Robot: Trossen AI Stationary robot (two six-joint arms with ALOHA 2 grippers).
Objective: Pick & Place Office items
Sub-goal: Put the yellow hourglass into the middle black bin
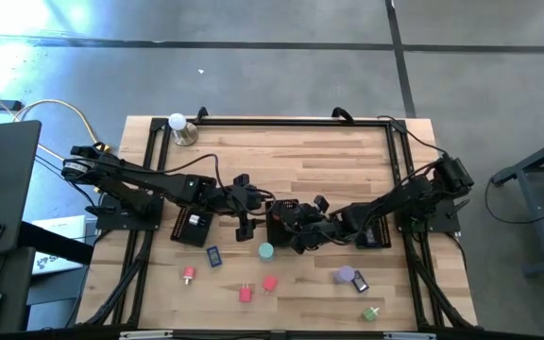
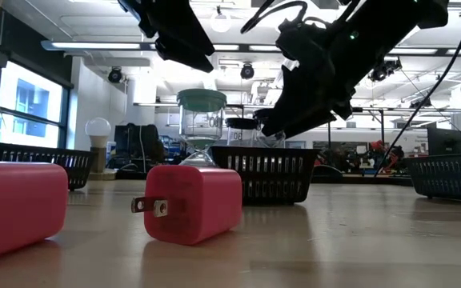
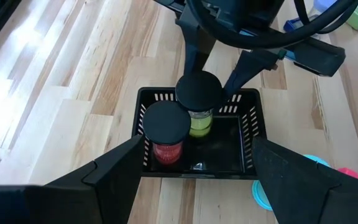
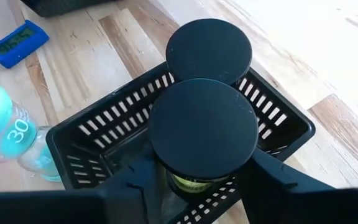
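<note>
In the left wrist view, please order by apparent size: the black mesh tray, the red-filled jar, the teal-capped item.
1. black mesh tray
2. red-filled jar
3. teal-capped item: only a sliver shows past the left gripper's finger, so its rank is unsure.

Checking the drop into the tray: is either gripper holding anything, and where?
Right gripper is opening around the black-lidded jar's body, under the lid, in the mesh tray. Left gripper holds nothing.

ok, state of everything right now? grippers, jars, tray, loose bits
right gripper: letting go of green jar
green jar: upright, lid on, in tray
red jar: upright, lid on, free
centre tray: holds both jars
left gripper: open, empty, facing tray
hourglass: upright on table
pink plug: lying on its side
</note>
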